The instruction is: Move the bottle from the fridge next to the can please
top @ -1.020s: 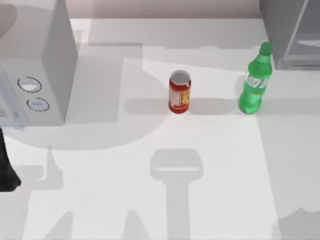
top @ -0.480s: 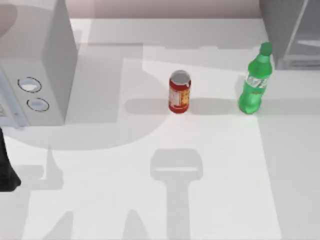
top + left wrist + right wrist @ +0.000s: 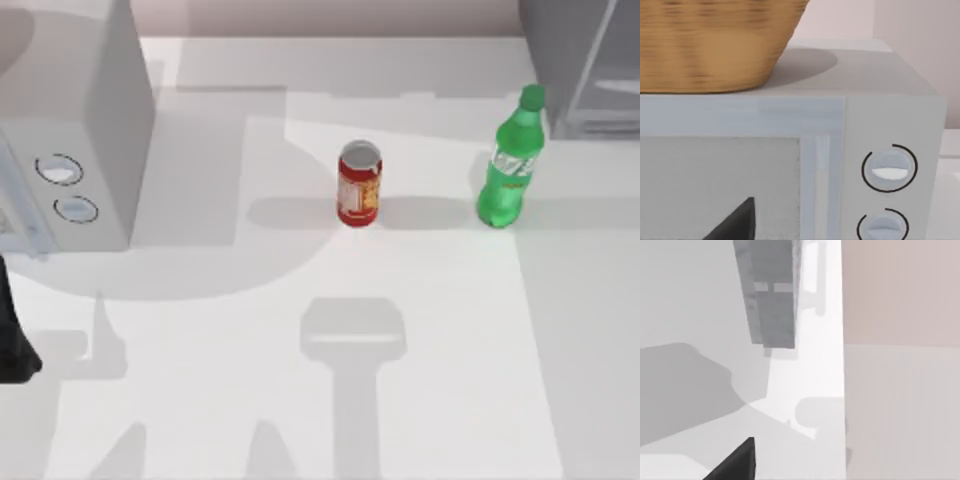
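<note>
The bottle (image 3: 510, 165) stands upright on the white surface (image 3: 300, 400), its long axis vertical and its green cap pointing up, leaning in the picture slightly toward the far right corner only as the overhead camera sees it. It sits toward the right side of the surface, just in front of the fridge (image 3: 585, 60), which fills the far right corner; bottle and fridge look close, but whether they touch cannot be told. The white-green label faces the front of the surface.

The can (image 3: 359, 185) stands upright too, silver top up, near the middle of the surface. It is to the left of the bottle, roughly level with it, with a clear stretch of bare surface between the two.

At the far left stands a light grey box with two round dials (image 3: 65, 185), and the left wrist view shows a woven basket (image 3: 715, 45) resting on top of it.

A dark part of the left arm (image 3: 12, 335) shows at the left edge of the surface, in front of the dial box. A dark finger tip (image 3: 737, 222) appears in the left wrist view and another (image 3: 735, 462) in the right wrist view; how far either arm's jaws are open, or whether they hold anything, cannot be told.
</note>
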`<state>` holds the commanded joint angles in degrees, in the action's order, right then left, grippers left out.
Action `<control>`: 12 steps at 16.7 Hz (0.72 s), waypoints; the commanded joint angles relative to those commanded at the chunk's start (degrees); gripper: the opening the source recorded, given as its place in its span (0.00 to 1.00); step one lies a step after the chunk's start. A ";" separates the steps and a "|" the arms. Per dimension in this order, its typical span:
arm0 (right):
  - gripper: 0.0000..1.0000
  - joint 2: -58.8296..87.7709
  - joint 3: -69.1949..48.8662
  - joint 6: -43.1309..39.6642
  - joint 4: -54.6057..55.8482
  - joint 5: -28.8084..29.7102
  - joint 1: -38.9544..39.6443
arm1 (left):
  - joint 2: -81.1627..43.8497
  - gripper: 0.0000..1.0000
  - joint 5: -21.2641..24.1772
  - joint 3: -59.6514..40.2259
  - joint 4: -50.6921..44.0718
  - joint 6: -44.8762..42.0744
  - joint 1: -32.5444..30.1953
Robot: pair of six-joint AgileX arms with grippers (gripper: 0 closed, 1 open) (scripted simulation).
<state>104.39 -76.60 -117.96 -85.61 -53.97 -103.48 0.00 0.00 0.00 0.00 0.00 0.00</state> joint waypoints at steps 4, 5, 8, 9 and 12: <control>1.00 0.36 0.00 3.16 2.67 0.08 1.48 | 0.00 1.00 0.00 0.00 0.00 0.00 0.00; 1.00 0.45 -0.05 5.20 4.46 0.32 2.71 | 0.00 1.00 0.00 0.00 0.00 0.00 0.00; 1.00 0.76 -0.11 14.24 11.90 1.58 8.09 | 0.00 1.00 0.00 0.00 0.00 0.00 0.00; 1.00 0.90 -0.06 17.97 14.87 2.07 10.29 | 0.00 1.00 0.00 0.00 0.00 0.00 0.00; 1.00 1.15 0.09 29.99 25.11 3.54 17.89 | 0.00 1.00 0.00 0.00 0.00 0.00 0.00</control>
<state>105.54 -76.51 -87.97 -60.50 -50.43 -85.59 0.00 0.00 0.00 0.00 0.00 0.00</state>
